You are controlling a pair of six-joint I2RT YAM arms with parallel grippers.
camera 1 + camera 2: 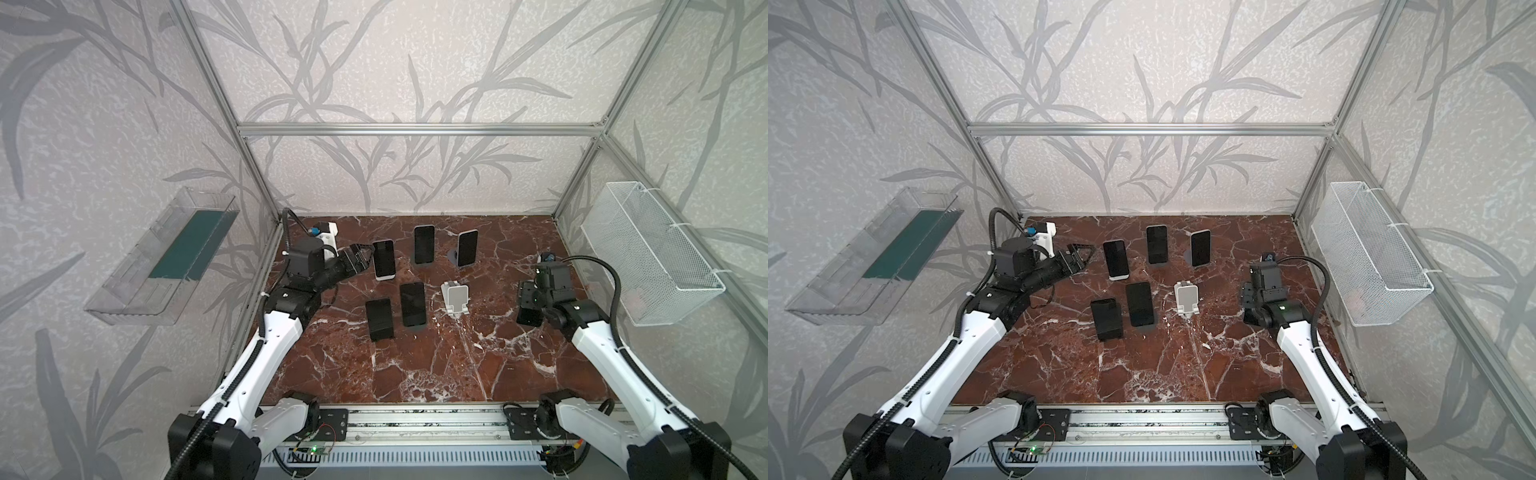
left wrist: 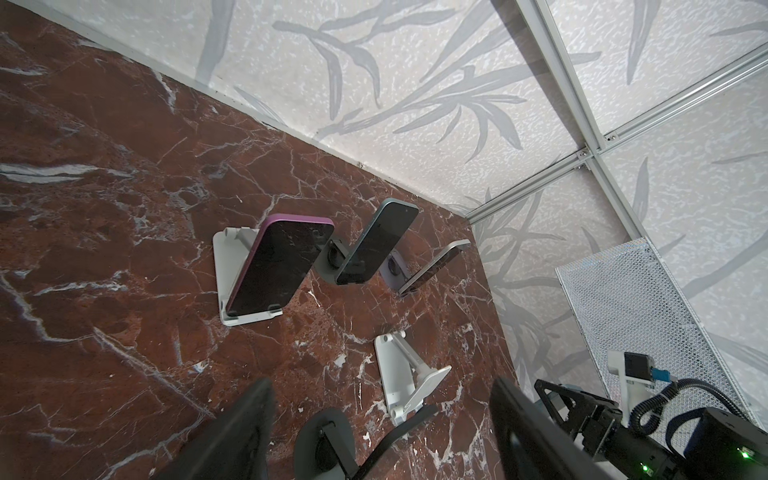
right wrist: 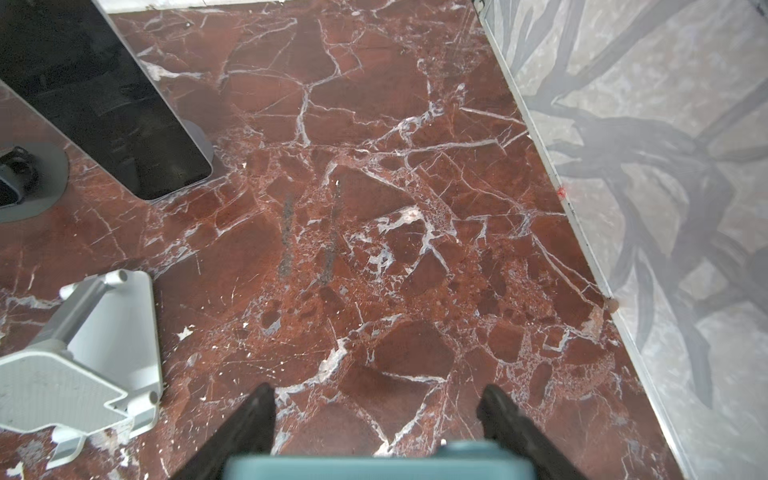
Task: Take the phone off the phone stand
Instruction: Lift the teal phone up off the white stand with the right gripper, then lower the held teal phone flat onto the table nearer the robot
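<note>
My right gripper is shut on a teal-edged phone that spans the gap between its fingers; it hangs low over the marble at the right. To its left stands an empty white phone stand. Five other phones lean on stands, among them a purple-edged phone on a white stand. My left gripper is open beside that phone, with nothing between its fingers.
Two phones on dark stands stand at the back, two more nearer the front. A white wire basket hangs on the right wall and a clear tray on the left wall.
</note>
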